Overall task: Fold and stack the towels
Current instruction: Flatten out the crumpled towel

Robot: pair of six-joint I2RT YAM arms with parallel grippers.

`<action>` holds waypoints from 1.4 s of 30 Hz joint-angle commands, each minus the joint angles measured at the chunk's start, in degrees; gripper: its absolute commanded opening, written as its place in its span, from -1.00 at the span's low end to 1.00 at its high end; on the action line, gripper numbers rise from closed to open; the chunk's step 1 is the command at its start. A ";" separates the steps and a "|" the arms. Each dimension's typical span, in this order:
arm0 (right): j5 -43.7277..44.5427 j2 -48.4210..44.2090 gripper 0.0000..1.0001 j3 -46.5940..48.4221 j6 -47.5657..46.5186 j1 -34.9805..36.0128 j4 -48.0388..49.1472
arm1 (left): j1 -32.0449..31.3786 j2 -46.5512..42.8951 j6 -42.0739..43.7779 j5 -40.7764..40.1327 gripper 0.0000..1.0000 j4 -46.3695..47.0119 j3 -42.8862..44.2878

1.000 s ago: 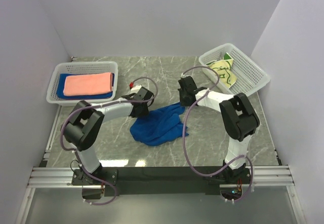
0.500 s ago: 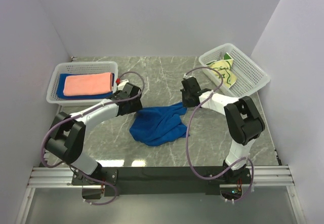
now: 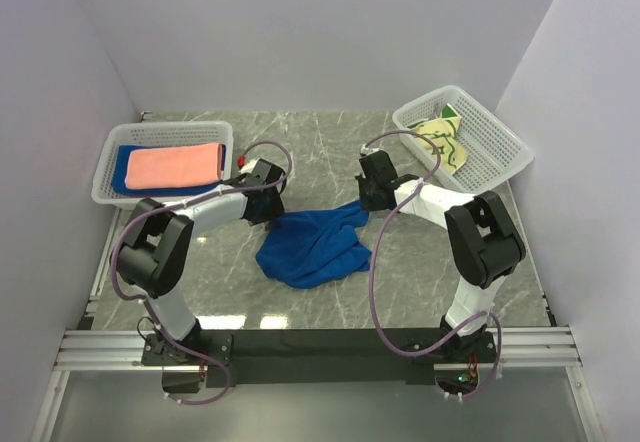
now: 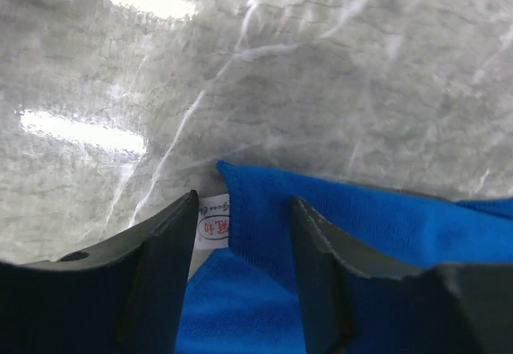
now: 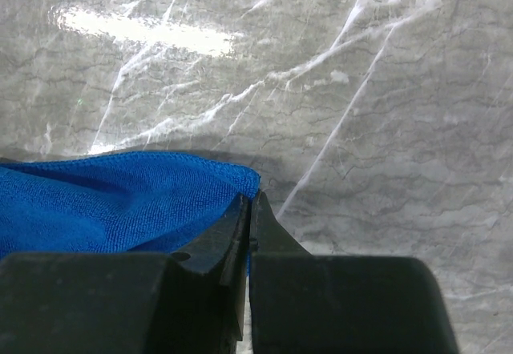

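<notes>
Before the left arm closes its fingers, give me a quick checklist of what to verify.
1. Grip of right gripper on blue towel corner: ok, shut on it.
2. Tagged corner between left gripper fingers: ok, open around it.
3. Those fingers low enough to catch cloth: cannot tell.
4. Towel lying flat: not ok, crumpled.
5. Towel apart from left basket and right basket: ok.

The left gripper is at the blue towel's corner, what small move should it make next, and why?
Probably close the left gripper on that corner. Its jaws stand open astride the edge of the blue towel, beside the white label, while the right gripper is shut on another corner. With both pinched, the crumpled towel could be lifted and spread.
</notes>
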 commanded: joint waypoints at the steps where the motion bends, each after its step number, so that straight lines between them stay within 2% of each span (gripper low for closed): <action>1: -0.26 -2.66 -1.00 -0.43 -0.73 -0.02 1.88 | 0.84 0.49 -3.00 1.38 0.08 1.70 2.37; 11: -0.09 -2.92 -1.00 -0.52 -0.90 0.24 1.61 | 1.90 3.74 -5.11 2.26 -0.23 2.84 1.94; 14: 0.00 -3.18 -1.00 -0.17 -1.08 0.15 1.44 | 2.34 3.39 -5.03 2.08 -0.47 3.54 1.41; 16: 0.26 -3.27 -1.00 0.18 -1.17 0.15 1.18 | 3.04 3.04 -4.59 1.65 -0.56 3.72 1.58; 17: 0.44 -3.45 -1.00 0.71 -1.43 0.15 1.09 | 3.22 2.78 -3.72 1.38 -0.75 3.81 1.93; 19: 1.58 -3.80 -1.00 1.59 -1.78 0.06 0.39 | 4.10 1.64 -2.31 0.94 -0.99 4.16 2.63; 25: 3.16 -6.96 -1.00 9.84 -3.45 -1.16 -2.59 | 5.24 -4.59 9.72 -2.22 -0.99 7.49 9.13; 32: 2.20 -9.95 -1.00 31.25 -7.31 -4.15 -7.78 | 5.42 -12.07 29.30 -1.09 -0.99 15.84 20.01; 38: 3.43 -11.35 -1.00 46.91 -11.54 -6.35 -10.69 | 5.42 -17.52 36.63 0.59 -0.99 20.77 29.52; 42: 2.64 -15.48 -1.00 49.40 -15.66 -6.53 -8.50 | 5.50 -21.39 40.14 4.97 -0.99 22.62 33.30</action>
